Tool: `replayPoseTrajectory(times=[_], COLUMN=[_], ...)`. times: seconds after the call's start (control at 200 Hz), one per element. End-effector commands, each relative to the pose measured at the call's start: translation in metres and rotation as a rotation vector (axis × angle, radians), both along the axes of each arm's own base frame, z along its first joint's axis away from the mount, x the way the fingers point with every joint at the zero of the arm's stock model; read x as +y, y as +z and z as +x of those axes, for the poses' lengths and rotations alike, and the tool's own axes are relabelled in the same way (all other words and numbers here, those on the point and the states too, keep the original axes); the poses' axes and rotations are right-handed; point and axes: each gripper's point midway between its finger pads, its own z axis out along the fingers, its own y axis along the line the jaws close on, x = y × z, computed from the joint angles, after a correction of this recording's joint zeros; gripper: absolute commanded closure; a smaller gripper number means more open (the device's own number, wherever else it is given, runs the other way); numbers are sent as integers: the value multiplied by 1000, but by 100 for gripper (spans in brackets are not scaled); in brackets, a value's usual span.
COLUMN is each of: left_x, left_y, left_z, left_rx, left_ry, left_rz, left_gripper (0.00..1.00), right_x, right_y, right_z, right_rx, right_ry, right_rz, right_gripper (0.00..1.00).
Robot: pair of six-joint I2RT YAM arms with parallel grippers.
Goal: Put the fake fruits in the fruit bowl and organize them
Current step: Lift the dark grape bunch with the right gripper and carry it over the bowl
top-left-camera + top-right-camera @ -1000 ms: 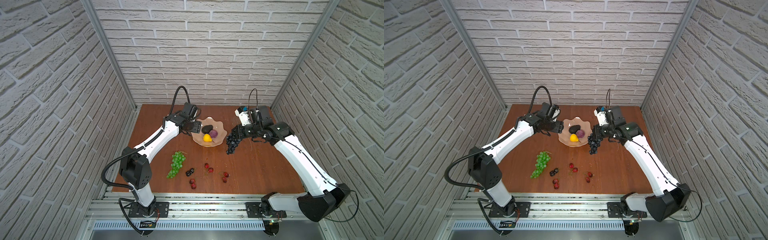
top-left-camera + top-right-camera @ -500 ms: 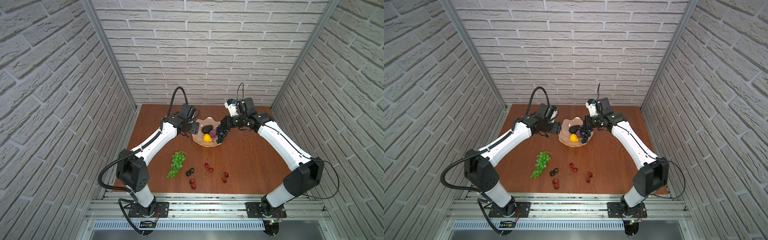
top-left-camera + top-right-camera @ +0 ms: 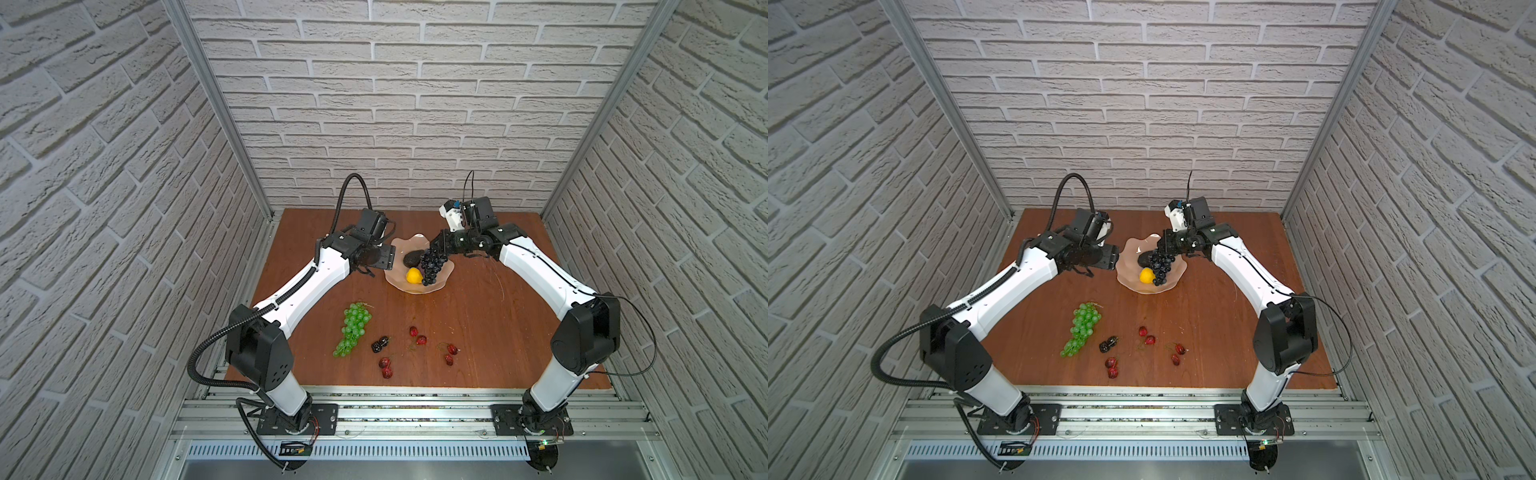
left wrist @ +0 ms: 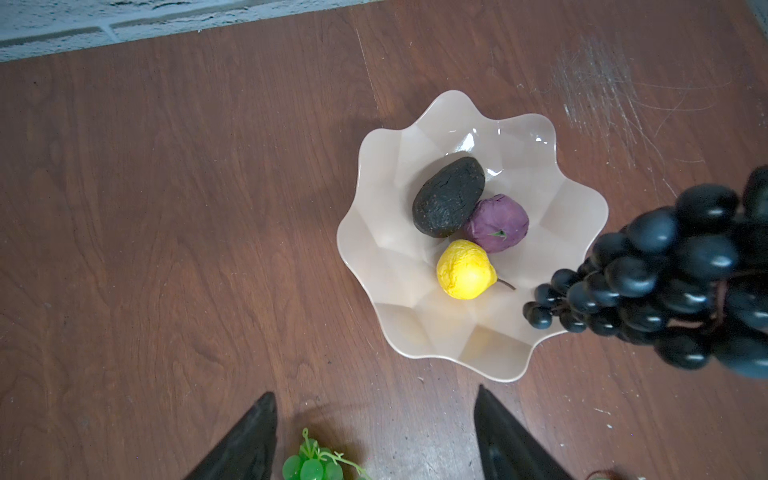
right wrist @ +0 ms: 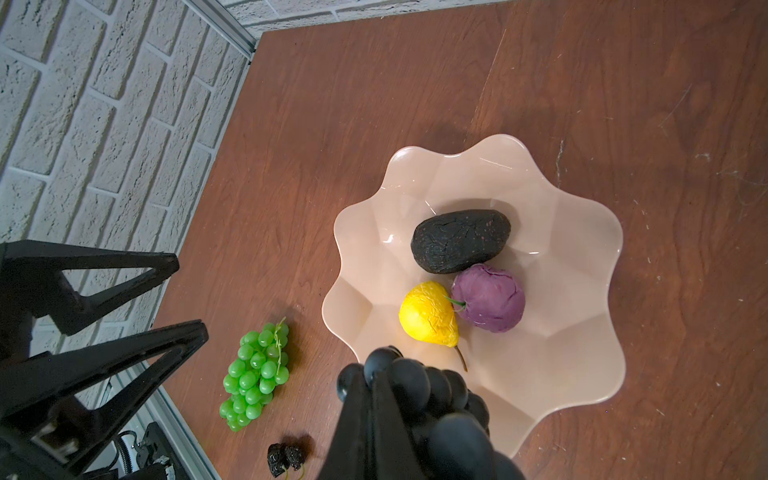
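The left end effector [image 3: 388, 259] hovers just beside the fruit bowl's left rim. The left wrist view shows its jaws spread wide with bench and part of the green grape bunch visible between them. The green grape bunch [image 3: 353, 328] lies toward the front left of the bench. Just to its right sit the tiny black berries [image 3: 380, 344]. The small red cherries [image 3: 417, 336] are scattered in pairs along the front edge.

The fruit bowl [image 3: 409, 243] stands near the middle of the back edge. Both top views show the blackish avocado [image 3: 411, 259] and the small yellow lemon [image 3: 414, 275] inside it. The purple round fruit [image 4: 496, 224] is hidden there behind the hanging grapes. Only the wrist views reveal it, touching the avocado and close against the lemon.

The dark blue-purple grape bunch [image 3: 432, 266] dangles over the bowl's right side. Whether its lowest grapes touch the bowl cannot be told. The right end effector [image 3: 442, 245] is clenched on the top of that bunch. The right wrist view shows its fingers [image 5: 361, 419] pressed into the grapes. That view also takes in the green grapes and black berries, but not the cherries.
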Motion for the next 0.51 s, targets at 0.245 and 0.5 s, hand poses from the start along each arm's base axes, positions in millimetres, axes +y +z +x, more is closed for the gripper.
replayPoseTrajectory(times=[0.245, 0.5], left_x=[10, 10], left_y=[8, 10], left_z=[-2, -2], left_rx=[-18, -19], left_ry=[32, 31], left_rz=[3, 3], left_gripper=[25, 25], right_x=[-1, -14], right_y=[-14, -32], right_z=[13, 24], right_rx=[30, 66], right_ry=[3, -1], right_rz=[52, 27], right_gripper=[94, 95])
